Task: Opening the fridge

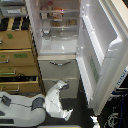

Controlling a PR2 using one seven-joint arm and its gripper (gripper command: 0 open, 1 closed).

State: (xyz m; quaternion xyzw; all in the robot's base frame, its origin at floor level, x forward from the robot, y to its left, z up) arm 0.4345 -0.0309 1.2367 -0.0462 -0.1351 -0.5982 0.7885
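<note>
Fridge: the fridge (75, 50) stood tall and white through the middle of the exterior view, running from the top edge down toward the floor.
Upper door: the upper door (107, 47) was swung wide open, out toward the exterior view's right, its inner face with moulded door racks turned to the camera.
Interior: the white shelved interior (59, 22) was on show, lit, with a few small items on the shelves, too blurred to name.
Lower drawers: two lower drawers (60, 75) sat closed beneath the open compartment; a silver bar handle (59, 63) ran across the top one.
Arm: a white arm (55, 97) reached up from the robot body, low in the view, in front of the lower drawers.
Tool: the tool (63, 84) was near the lower drawer front, and whether its fingers were apart or together could not be told, too small and blurred. It was well apart from the open door.
Robot body: the white rounded robot body (20, 112) filled the bottom corner on the exterior view's left.
Cabinet: a tan wooden drawer cabinet (17, 57) stood just beside the fridge on the exterior view's left, one lower drawer pulled partly out.
Floor: dark floor (77, 107) showed below the door.
</note>
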